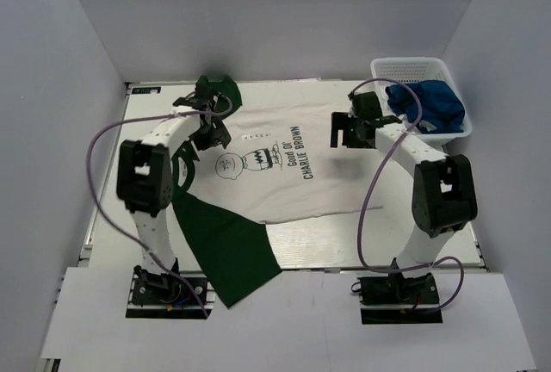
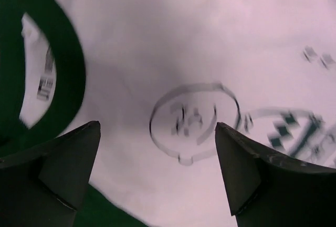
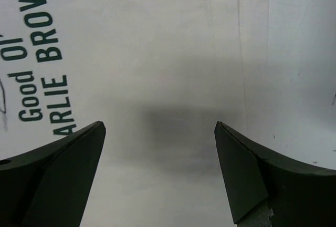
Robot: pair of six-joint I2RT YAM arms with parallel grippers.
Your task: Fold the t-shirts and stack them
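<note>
- The left gripper [image 1: 213, 137] has its fingers spread wide over the chest of the white t-shirt [image 1: 284, 191], near the collar, and holds nothing.
- The right gripper [image 1: 343, 135] is equally wide apart and empty, over plain cloth beside the "CHARLIE BROWN" print.
- The white mesh basket [image 1: 409, 64] in the far right corner holds a crumpled blue t-shirt [image 1: 430, 105].
- The white t-shirt lies spread across the table [image 1: 405, 243], with one dark green sleeve [image 1: 228, 256] reaching over the near edge.
- Pale walls [image 1: 284, 10] enclose three sides.
</note>
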